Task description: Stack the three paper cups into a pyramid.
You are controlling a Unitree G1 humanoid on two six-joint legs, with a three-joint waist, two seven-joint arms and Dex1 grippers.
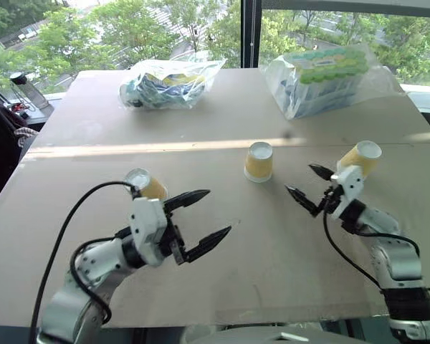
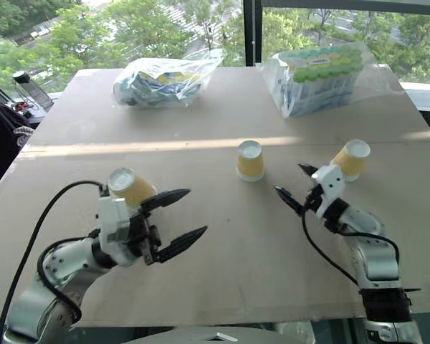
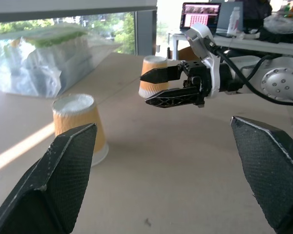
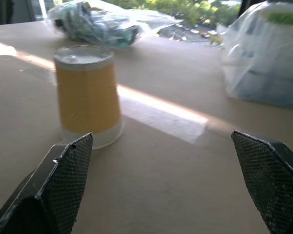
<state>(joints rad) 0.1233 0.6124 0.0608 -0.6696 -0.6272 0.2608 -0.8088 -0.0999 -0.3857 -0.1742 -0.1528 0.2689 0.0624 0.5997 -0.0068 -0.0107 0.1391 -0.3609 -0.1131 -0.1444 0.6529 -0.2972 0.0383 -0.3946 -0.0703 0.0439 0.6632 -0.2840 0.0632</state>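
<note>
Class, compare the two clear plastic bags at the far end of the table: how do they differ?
The left bag lies low and slumped; the right bag stands taller and boxier. The left bag holds loose blue and yellow packets; the right bag holds neat rows of green-topped containers. Both are clear plastic and rest on the table.

head stereo pair overhead; wrist cameras low, sharing middle cup [image 1: 259, 160]

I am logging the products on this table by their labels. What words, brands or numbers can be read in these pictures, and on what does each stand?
No text can be read.
Clear plastic bag of blue and white packets: printing too small and blurred to read.
Clear plastic bag of green-topped packaged goods: markings too blurred to read.
Three yellow-orange ribbed paper cups with white rims: no print visible.
Laptop screen in the left wrist view: content too small to read.
</note>
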